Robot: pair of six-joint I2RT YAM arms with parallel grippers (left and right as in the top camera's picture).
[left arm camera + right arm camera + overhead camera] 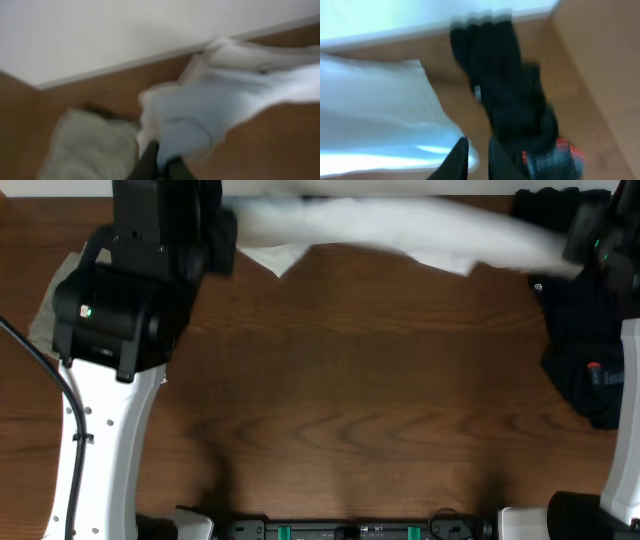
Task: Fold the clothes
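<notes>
On the wooden counter [340, 410], a black garment [585, 350] lies right and a pale cloth [45, 320] left. At the far edge, the blurred white T-shirt [400, 230] spans between the left end effector [161, 162] and the right end effector [477, 157], the left pinched closed on its fabric, the right slightly open.

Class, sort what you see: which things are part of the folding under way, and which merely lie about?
In use: white T-shirt, left gripper, right gripper.
Lying about: black garment, pale grey cloth.
</notes>
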